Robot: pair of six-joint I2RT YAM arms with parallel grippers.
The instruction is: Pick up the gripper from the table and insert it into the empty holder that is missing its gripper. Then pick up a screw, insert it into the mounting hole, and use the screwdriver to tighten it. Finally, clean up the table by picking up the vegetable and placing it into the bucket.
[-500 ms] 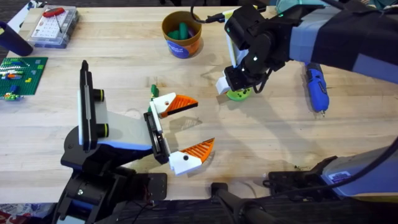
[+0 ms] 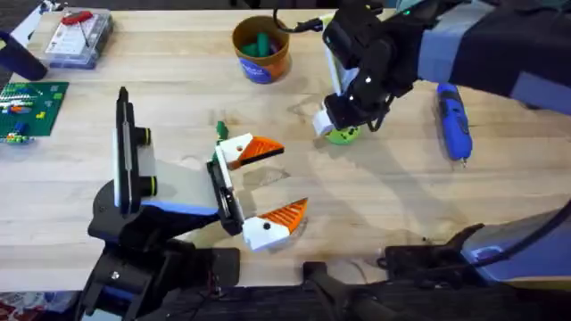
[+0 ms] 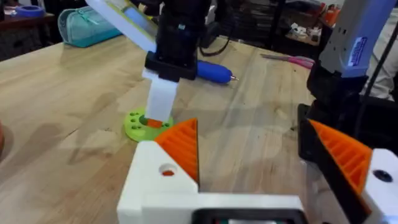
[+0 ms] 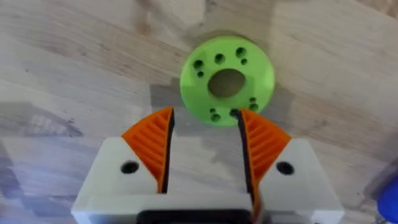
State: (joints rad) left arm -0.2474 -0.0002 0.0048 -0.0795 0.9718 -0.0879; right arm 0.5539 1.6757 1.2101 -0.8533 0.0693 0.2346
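My right gripper [image 2: 339, 125] hangs open just over a green disc [image 4: 227, 76] that has a centre hole and several small holes; its orange pads [image 4: 155, 146] stand at the disc's near rim with nothing between them. The blue screwdriver [image 2: 452, 120] lies on the table right of the disc, also seen as the screwdriver [image 3: 214, 71]. The orange bucket [image 2: 260, 49] stands at the back with green pieces inside. My left gripper [image 2: 293, 176] is open and empty over the middle of the table. The loose gripper, holder and screw are out of view.
A clear parts box [image 2: 76, 36] with a red tool sits at the back left, and a green brick plate [image 2: 27, 107] lies below it. A small green piece [image 2: 220, 129] rests by my left gripper's upper finger.
The right gripper has shifted very slightly over the green disc. The left arm and the loose things have not moved.
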